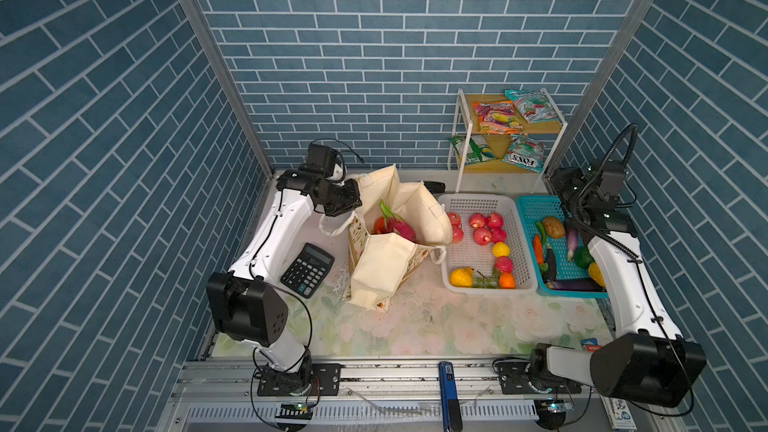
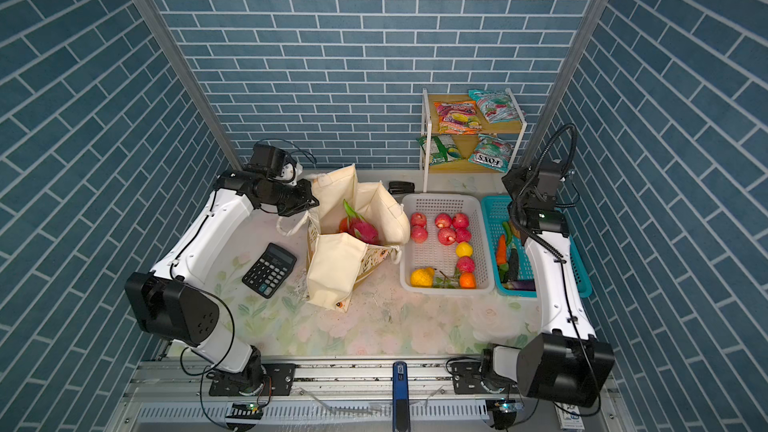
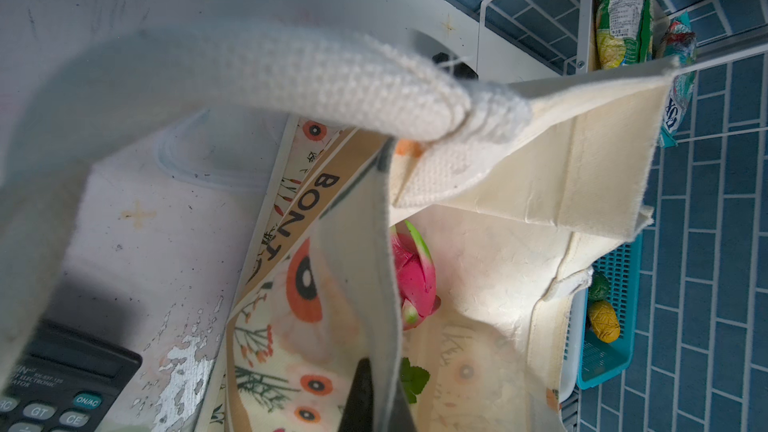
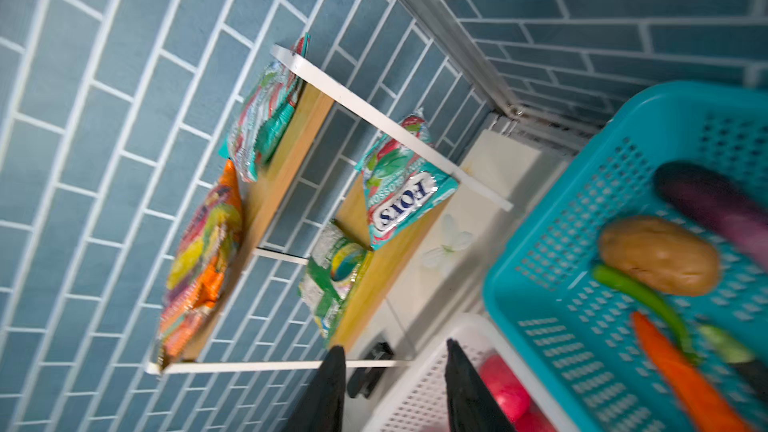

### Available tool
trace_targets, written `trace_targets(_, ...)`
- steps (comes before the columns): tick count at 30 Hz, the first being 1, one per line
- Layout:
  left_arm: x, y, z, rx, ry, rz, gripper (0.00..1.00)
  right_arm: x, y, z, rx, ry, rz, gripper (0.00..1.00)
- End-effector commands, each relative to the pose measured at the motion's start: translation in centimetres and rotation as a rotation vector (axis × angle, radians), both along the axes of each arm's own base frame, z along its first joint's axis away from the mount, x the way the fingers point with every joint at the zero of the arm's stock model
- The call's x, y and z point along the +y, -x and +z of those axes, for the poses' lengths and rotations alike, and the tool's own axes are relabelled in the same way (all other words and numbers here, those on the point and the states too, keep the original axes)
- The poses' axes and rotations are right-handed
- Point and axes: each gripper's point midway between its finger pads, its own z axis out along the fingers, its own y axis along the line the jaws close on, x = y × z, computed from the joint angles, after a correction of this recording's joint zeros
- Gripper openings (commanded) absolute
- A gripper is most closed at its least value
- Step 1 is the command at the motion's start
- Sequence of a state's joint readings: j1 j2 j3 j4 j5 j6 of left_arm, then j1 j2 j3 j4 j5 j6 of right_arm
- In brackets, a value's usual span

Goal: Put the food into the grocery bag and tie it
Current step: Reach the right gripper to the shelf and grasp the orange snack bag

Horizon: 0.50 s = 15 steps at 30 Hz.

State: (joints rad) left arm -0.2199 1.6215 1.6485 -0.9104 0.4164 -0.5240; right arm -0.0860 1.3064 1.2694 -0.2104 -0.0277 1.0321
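1. In both top views you see the grocery bag [image 1: 380, 268] standing open on the bench [image 1: 436, 326], left of centre. A dragon fruit [image 1: 400, 228] and an orange fruit [image 1: 378, 224] lie inside it. Your left end effector [image 1: 351, 206] sits at the bag's far left rim, touching the cloth. A rope handle [image 1: 332, 228] loops down just beside it, and a calculator [image 1: 307, 270] lies left of the bag. The white basket [image 1: 478, 201] stands just right of the bag, with the teal basket [image 1: 532, 205] further right. Your right arm hangs over the teal basket's far end, well apart from the bag. Snack packets [image 1: 496, 118] lie on the shelf [image 1: 498, 147] at the far right.
2. In the left wrist view, your left end effector [image 3: 382, 384] is pressed together on the bag's rim cloth. One dark finger [image 3: 360, 388] shows against the hem. The dragon fruit [image 3: 415, 272] lies inside the bag, just past the pinched edge.
3. In the right wrist view, which is blurred, your right end effector [image 4: 392, 355] is spread with nothing between its fingers. It points toward the shelf [image 4: 291, 160], with the snack packets [image 4: 407, 201] ahead of it and apart from it. The white basket [image 4: 428, 388] and the teal basket [image 4: 582, 326] are close beside it.
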Motion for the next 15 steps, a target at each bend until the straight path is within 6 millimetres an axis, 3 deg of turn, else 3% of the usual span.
trace_targets(1,-0.5,0.7,-1.2,0.048,-0.005,-0.02,0.04,1.9,-3.7,3.8,-0.162,-0.292,0.045,0.4)
trace_targets(9,-0.4,0.7,-0.9,0.04,-0.006,0.005,0.04,5.5,-10.0,8.6,-0.261,-0.44,0.151,0.4)
trace_targets(15,0.1,0.8,-0.5,0.027,-0.02,0.025,0.04,7.9,-12.6,8.8,-0.239,-0.51,0.189,0.43)
